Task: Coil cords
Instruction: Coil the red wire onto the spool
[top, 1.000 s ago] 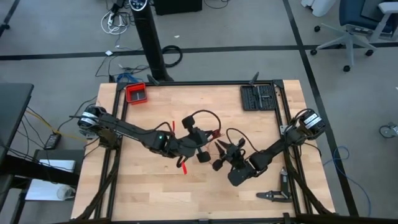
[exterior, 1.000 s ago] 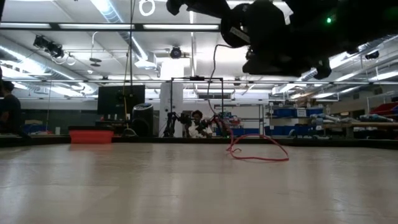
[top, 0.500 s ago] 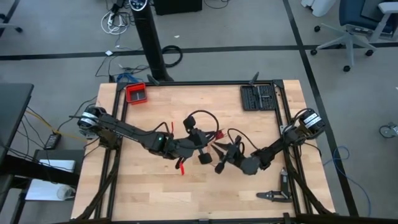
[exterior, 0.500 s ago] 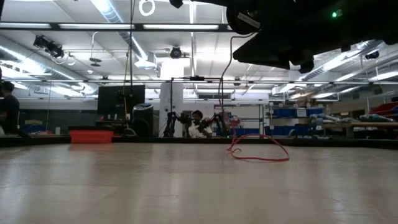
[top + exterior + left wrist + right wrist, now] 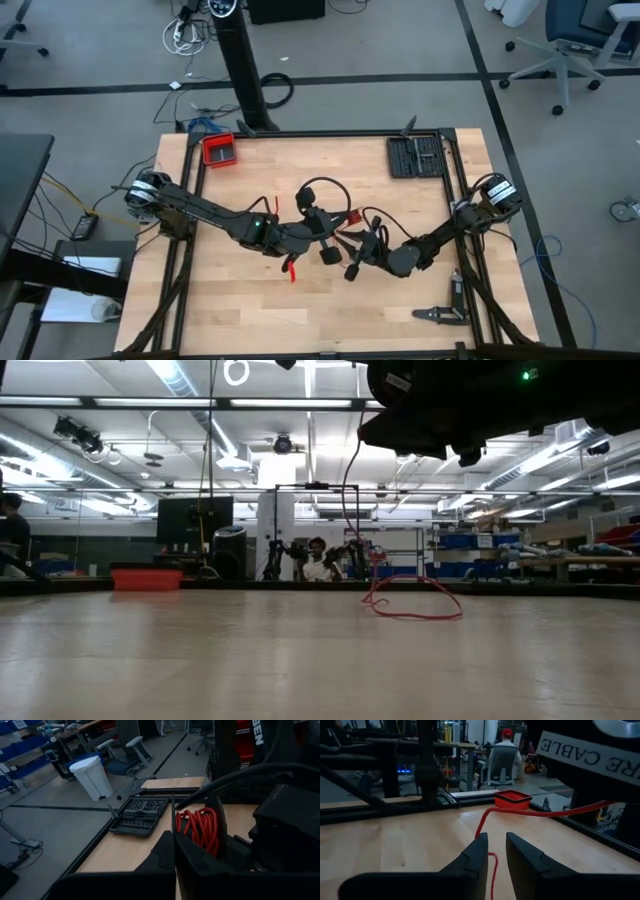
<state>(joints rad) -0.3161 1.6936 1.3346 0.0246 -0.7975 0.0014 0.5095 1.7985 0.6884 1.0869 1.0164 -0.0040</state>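
My dark arm hardware (image 5: 470, 405) hangs in from above at the upper right, a small green light (image 5: 526, 375) glowing on it; it is my right arm, and its fingertips show. A thin red cord (image 5: 415, 600) lies in a loose loop on the wooden table (image 5: 250, 660), with a strand rising from it towards that hardware; a red tray (image 5: 146, 579) sits at the far left edge. Beyond the table a person (image 5: 14, 535) stands at the left; another sits near the middle (image 5: 318, 560).
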